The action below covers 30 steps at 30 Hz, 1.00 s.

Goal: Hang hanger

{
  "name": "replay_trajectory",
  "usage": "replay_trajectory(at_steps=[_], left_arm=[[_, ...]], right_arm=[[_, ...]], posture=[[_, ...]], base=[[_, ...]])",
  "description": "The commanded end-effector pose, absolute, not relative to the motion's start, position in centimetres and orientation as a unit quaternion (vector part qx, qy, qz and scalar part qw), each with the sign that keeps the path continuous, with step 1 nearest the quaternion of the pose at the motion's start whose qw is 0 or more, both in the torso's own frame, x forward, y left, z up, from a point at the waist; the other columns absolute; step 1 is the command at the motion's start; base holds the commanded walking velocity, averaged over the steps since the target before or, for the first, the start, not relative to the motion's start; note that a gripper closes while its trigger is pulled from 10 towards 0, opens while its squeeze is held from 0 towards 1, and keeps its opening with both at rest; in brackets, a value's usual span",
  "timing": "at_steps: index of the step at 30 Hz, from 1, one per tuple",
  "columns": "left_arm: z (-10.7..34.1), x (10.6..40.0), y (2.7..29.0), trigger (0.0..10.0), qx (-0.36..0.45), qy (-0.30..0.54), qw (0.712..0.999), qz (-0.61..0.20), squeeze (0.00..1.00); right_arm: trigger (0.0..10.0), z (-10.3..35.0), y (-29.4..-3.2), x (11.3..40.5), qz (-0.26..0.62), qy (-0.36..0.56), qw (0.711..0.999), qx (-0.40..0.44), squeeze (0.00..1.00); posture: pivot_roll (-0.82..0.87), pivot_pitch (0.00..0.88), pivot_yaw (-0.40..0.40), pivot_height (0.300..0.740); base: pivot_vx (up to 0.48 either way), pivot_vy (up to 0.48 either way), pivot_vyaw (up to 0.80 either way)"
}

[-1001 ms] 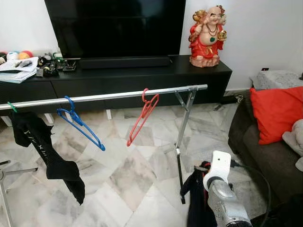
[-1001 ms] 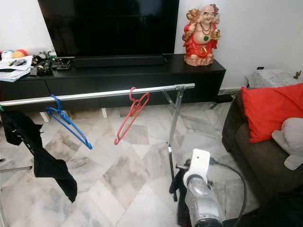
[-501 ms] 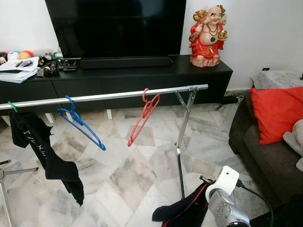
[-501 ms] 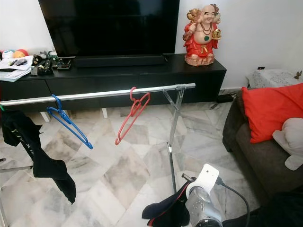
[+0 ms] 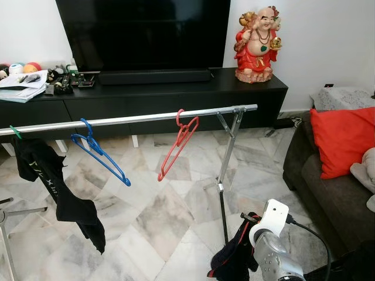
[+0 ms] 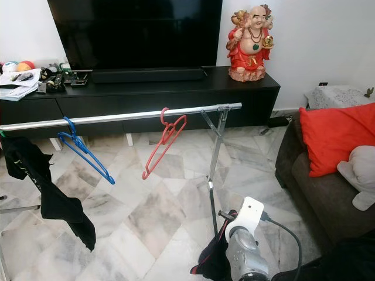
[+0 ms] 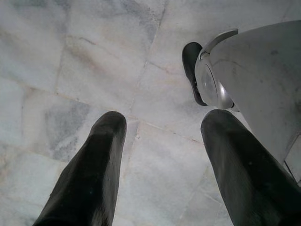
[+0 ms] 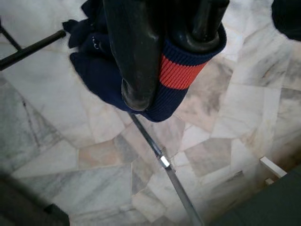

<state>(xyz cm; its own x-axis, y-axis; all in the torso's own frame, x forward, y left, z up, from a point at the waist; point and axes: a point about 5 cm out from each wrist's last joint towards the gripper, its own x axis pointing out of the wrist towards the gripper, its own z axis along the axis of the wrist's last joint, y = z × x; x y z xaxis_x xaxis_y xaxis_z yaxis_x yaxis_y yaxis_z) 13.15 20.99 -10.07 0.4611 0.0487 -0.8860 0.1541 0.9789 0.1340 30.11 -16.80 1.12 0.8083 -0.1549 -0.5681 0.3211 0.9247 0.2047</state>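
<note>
My right gripper (image 8: 164, 52) is shut on a navy garment (image 8: 101, 70) with a red band at its edge. In the left eye view this garment (image 5: 233, 260) dangles low beside my right wrist (image 5: 268, 219), just in front of the rack's upright post (image 5: 225, 175). The silver rail (image 5: 129, 120) runs across the room. It carries an empty blue hanger (image 5: 99, 157), an empty red hanger (image 5: 179, 143) and, at the far left, a black garment (image 5: 58, 187) on a green hook. My left gripper (image 7: 162, 155) is open over the marble floor.
A black TV console (image 5: 146, 93) with a large TV stands behind the rack, clutter on its left end and a red figurine (image 5: 256, 44) on its right. A dark sofa (image 5: 310, 175) with a red cushion (image 5: 343, 140) lies to the right.
My right wrist dipped and came back up a little. The navy garment swung out to the left and now hangs closer under the wrist.
</note>
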Motion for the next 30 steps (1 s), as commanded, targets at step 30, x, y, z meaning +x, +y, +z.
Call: replay_trajectory(at_steps=[30], left_arm=[[-10.03, 13.32, 21.08, 10.0, 0.084, 0.519, 0.850, -0.014, 0.00]], right_arm=[[10.0, 2.47, -16.99, 31.33, -0.114, 0.247, 0.954, 0.130, 0.00]], posture=[[0.13, 0.000, 0.009, 0.740]], base=[[0.000, 0.176, 0.16]])
